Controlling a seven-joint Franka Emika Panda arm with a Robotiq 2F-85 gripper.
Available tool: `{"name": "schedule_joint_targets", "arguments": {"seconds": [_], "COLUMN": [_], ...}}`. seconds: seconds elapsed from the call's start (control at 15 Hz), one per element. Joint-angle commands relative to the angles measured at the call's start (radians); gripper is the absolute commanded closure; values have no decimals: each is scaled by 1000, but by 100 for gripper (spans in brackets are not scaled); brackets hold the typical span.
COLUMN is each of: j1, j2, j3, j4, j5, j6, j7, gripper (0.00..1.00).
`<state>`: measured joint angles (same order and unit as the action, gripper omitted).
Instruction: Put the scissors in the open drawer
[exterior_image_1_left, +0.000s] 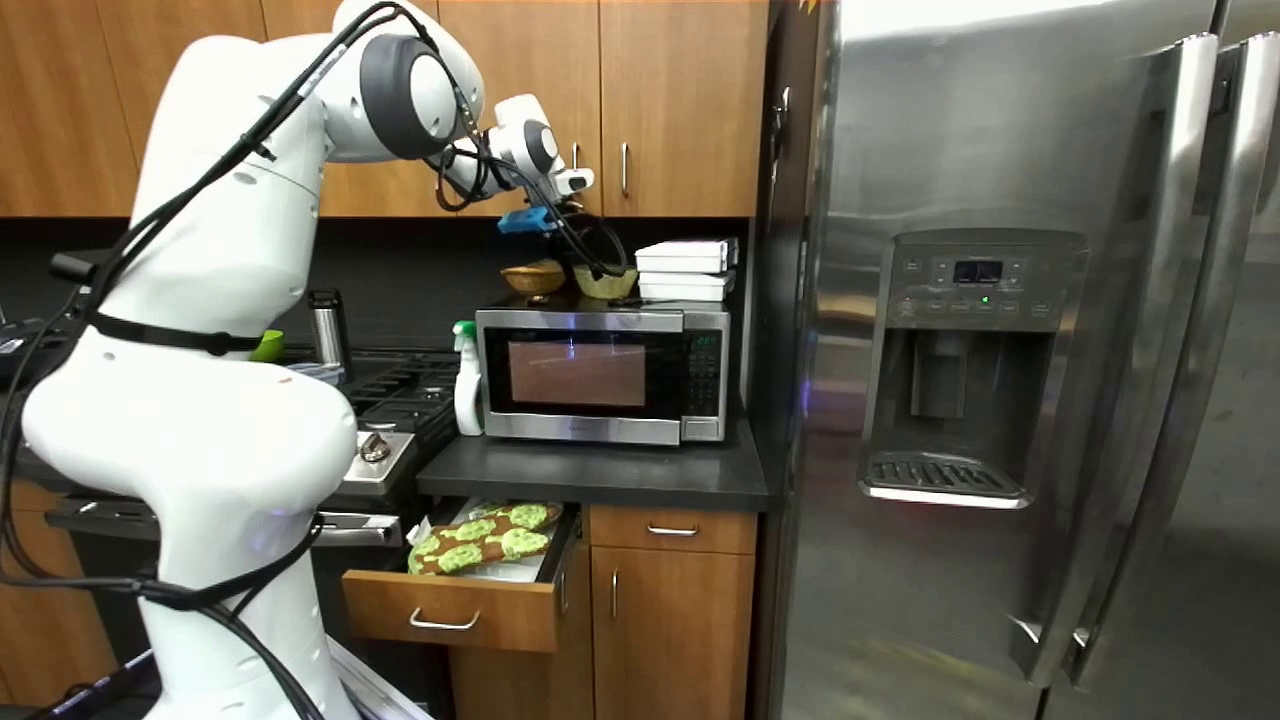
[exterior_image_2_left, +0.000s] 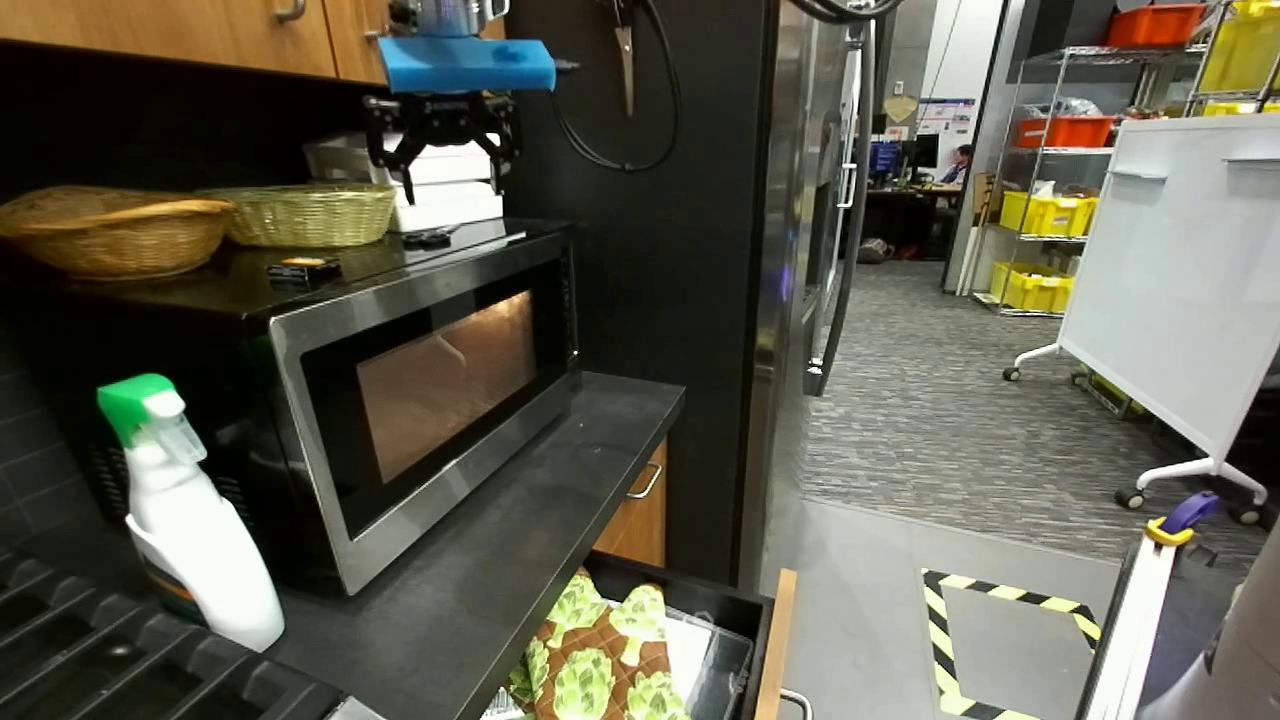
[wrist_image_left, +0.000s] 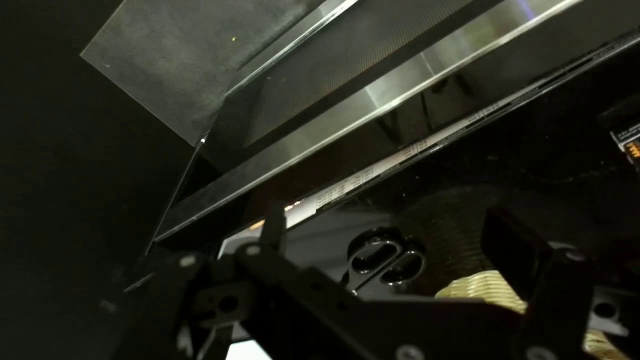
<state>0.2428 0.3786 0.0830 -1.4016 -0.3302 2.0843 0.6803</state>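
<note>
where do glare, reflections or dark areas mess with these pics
In an exterior view, glare whitens the top of the fridge; in an exterior view, a warm patch brightens the microwave window; in the wrist view, the left edge is near black, the pincer is mostly silhouette, and the glossy microwave top faintly mirrors the basket.

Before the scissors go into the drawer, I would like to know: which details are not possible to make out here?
Blades of the scissors: wrist view, mostly hidden behind the gripper.
Whatever lies under the green-patterned cloth in the open drawer: both exterior views, covered by it.
Small dark box, one part: wrist view, cut off by the right edge.
Lettering on the pale strip: wrist view, too small to read.
</note>
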Motion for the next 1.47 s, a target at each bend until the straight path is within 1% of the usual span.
{"name": "schedule_joint_targets", "arguments": {"seconds": [0.0, 0.27, 0.4, 0.53, 0.73, 1.07, 1.4], "j1": [41, 48, 39, 13, -12, -31, -24], "j2": [85, 126, 129, 126, 124, 129, 146], "j3": [-48, -70, -72, -56, -51, -48, -48], "j4": [150, 230, 251, 262, 275, 264, 246], "j5": [-7, 11, 40, 74, 136, 185, 170], "j6": [-95, -150, -176, -198, -213, -162, -103], "j7": [65, 111, 130, 133, 118, 96, 98], "gripper": [0, 0, 0, 0, 0, 0, 0]}}
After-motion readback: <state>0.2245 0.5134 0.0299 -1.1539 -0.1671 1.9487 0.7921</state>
